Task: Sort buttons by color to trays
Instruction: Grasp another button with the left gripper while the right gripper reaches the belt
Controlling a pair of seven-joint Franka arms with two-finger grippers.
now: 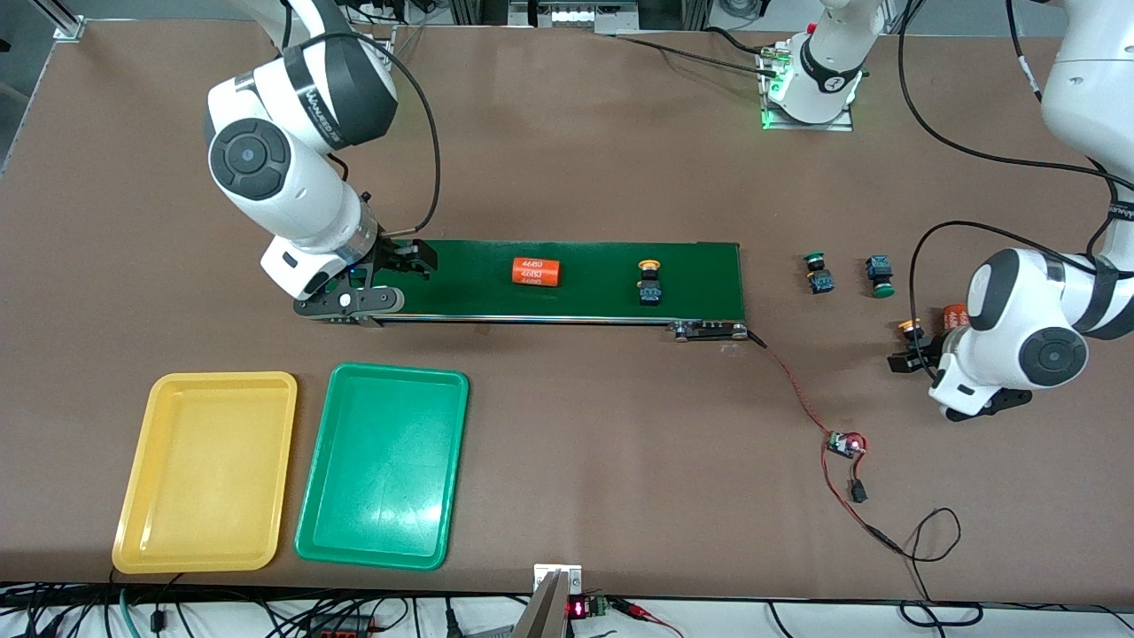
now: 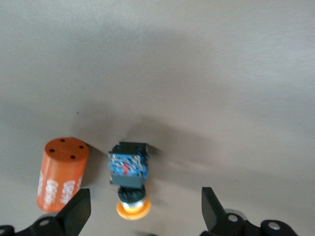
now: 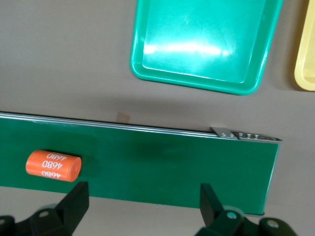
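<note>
Risk: left end effector [image 2: 145,209], open and empty over a yellow button [image 2: 129,179], may clip the nearby orange cylinder [image 2: 61,174]; right end effector [image 3: 143,206] waits open, empty.

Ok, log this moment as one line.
left end effector: open over yellow button | right end effector: open over belt | trays: empty

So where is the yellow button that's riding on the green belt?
The yellow button lies on the belt toward the left arm's end, beside the orange cylinder.
</note>
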